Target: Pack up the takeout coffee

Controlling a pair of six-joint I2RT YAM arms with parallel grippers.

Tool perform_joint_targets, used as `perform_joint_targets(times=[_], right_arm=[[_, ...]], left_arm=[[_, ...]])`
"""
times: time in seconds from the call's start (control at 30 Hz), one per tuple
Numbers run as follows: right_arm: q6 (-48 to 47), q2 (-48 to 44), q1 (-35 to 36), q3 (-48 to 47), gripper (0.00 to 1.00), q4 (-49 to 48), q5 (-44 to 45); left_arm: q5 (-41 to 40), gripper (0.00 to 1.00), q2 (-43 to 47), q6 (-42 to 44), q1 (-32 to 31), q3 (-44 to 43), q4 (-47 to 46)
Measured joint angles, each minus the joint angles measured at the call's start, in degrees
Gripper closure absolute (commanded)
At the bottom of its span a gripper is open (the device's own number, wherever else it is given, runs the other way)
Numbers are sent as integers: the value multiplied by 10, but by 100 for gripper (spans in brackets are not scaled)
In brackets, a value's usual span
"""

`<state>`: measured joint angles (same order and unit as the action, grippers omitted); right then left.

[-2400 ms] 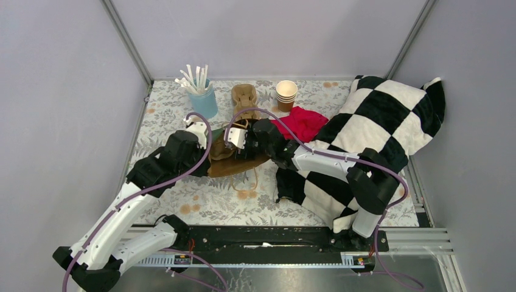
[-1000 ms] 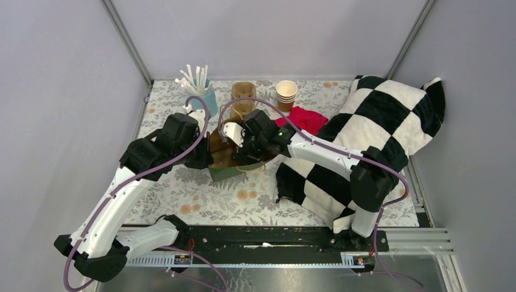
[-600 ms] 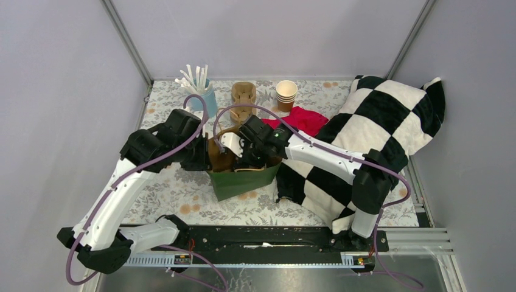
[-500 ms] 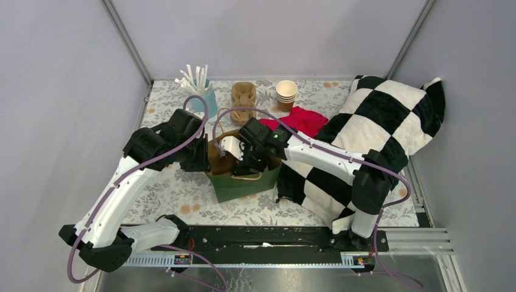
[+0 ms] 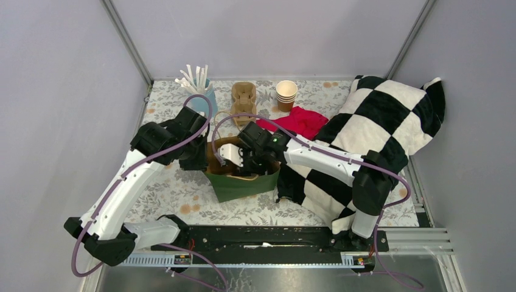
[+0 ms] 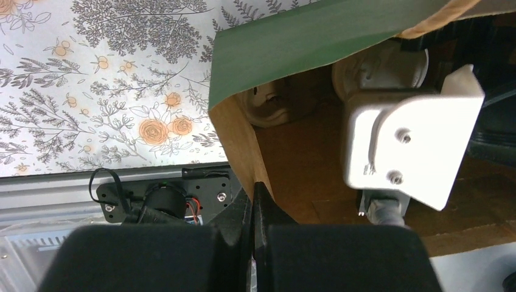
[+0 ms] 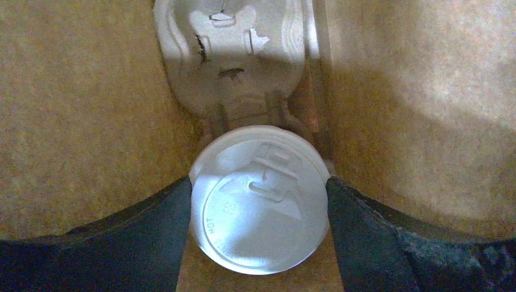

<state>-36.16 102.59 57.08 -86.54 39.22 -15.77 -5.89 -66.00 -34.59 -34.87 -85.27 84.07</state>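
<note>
**Packing nearly done — the coffee is inside the bag but not yet released.**

On the floral surface (image 5: pixel 182 201) the green paper bag (image 5: pixel 243 185) stands open. The left end effector (image 6: pixel 252 194) is pinched closed on the bag's side rim, holding the mouth apart. The right end effector (image 7: pixel 260 225) reaches down inside, its jaws clamped on either side of the takeout coffee (image 7: pixel 261 182), which is upright, white lid up, at one well of a cup carrier (image 7: pixel 237 55) at the bag's bottom. Whether the cup rests on the bottom cannot be told. Left to do — set it down, let go, withdraw both arms.
</note>
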Motion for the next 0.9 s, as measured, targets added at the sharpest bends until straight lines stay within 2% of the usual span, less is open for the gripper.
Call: perform_joint_targets(times=[0.37,0.9], right_arm=[[-47,-1,7,17,22,-9,-9],[-44,20,7,-7,22,9,18]], left_arm=[[-19,100,-26,3,0,-7,4],[-32,100,-28,19,0,-9,3]])
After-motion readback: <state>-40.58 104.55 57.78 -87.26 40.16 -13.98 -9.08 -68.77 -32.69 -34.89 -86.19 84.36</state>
